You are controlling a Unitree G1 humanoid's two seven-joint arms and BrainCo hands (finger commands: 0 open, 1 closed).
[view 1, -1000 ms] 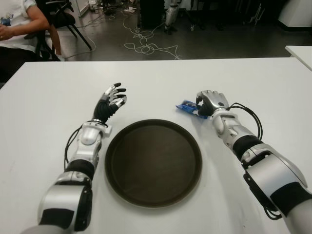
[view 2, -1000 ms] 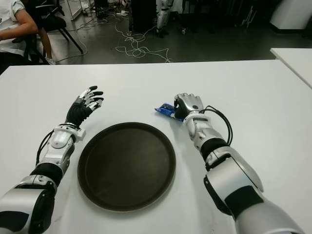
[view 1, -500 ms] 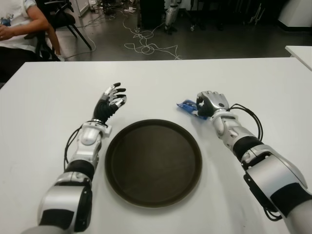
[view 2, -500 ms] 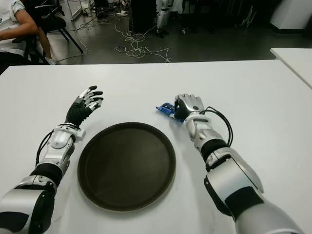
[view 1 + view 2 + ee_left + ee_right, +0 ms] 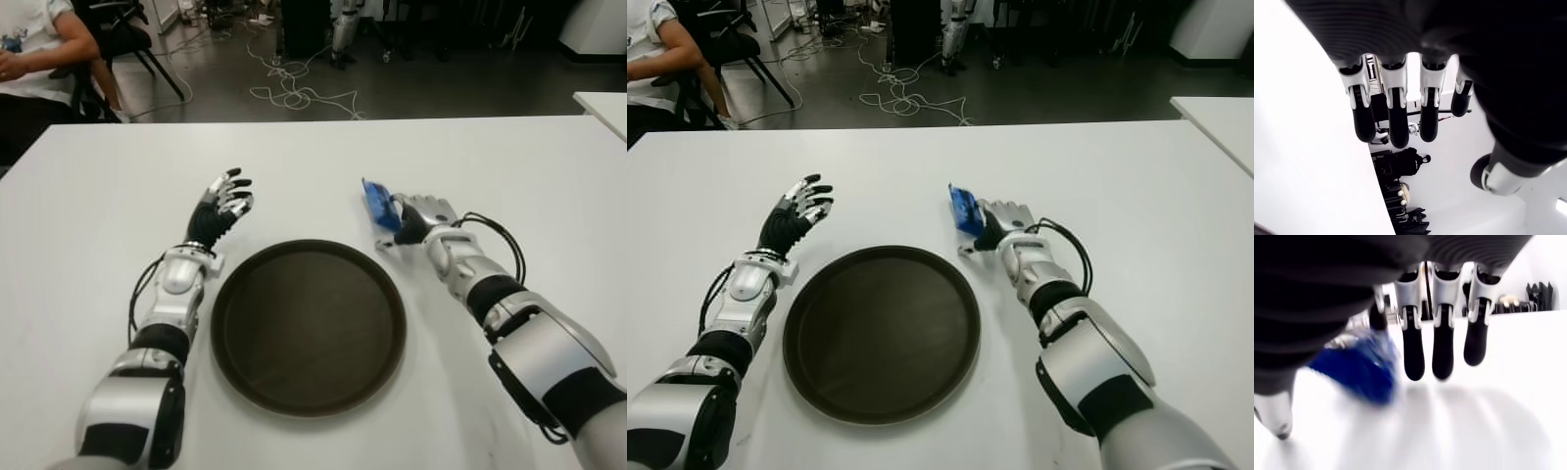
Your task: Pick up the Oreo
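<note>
The Oreo (image 5: 377, 204) is a small blue pack, now tipped up on edge just beyond the tray's far right rim. My right hand (image 5: 419, 213) is at its right side. In the right wrist view the Oreo pack (image 5: 1359, 367) sits between the thumb and the index finger, while the other three fingers (image 5: 1442, 352) stretch out straight above the white table (image 5: 108, 196). My left hand (image 5: 221, 199) is raised off the tray's far left side, fingers spread and holding nothing.
A round dark tray (image 5: 223, 323) lies between my arms, nearer to me than both hands. A seated person (image 5: 39, 49) is beyond the table's far left corner. Cables (image 5: 294, 93) lie on the floor behind. A second white table (image 5: 602, 103) shows at the right.
The right hand was curled over the pack lying flat; now three fingers have straightened and the pack has swung up on edge. The left hand has hardly moved.
</note>
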